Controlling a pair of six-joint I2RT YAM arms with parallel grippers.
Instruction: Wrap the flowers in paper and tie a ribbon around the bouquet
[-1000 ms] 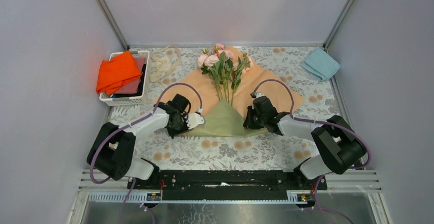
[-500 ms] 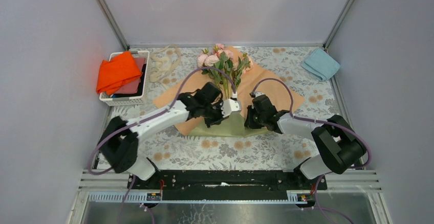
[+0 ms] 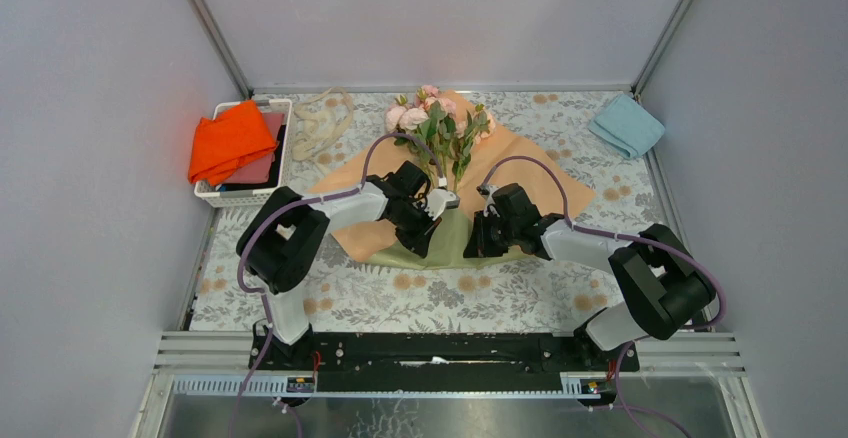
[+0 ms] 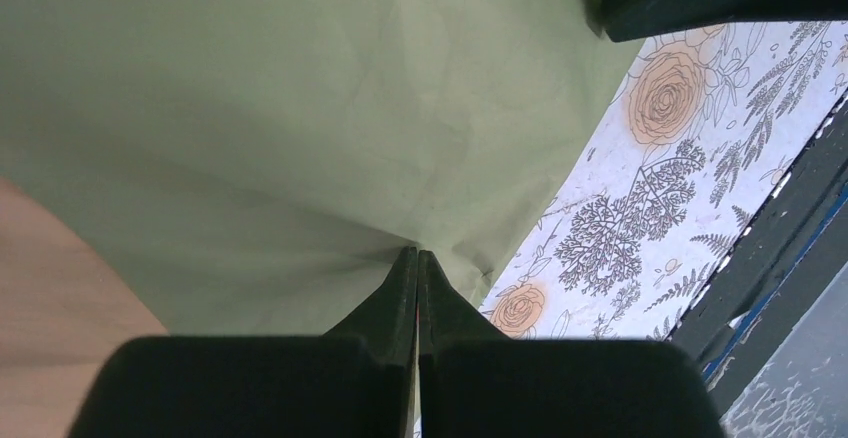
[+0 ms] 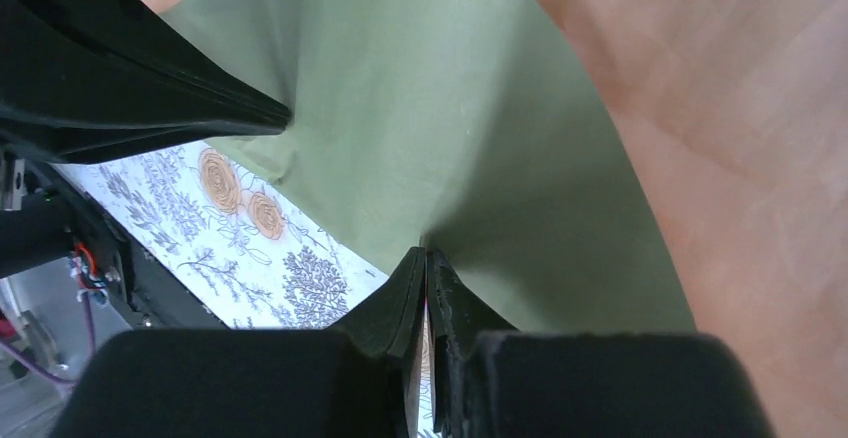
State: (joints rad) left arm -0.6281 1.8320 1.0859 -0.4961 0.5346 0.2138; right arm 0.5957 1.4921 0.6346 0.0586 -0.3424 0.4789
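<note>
At centre frame, my jaws pinch the paper [image 3: 505, 148].
Left gripper [image 4: 416, 254] and right gripper [image 5: 427, 254] each clamp its olive fold's near edge, below the flowers [image 3: 437, 123].

L arm [image 3: 340, 206] bends in to frame centre; left gripper [image 4: 417, 255] clamped tight on paper [image 4: 300, 108] edge. R arm [image 3: 590, 243] reaches in from lower right; right gripper [image 5: 427, 253] near-closed, prob. pinching paper too.
</note>
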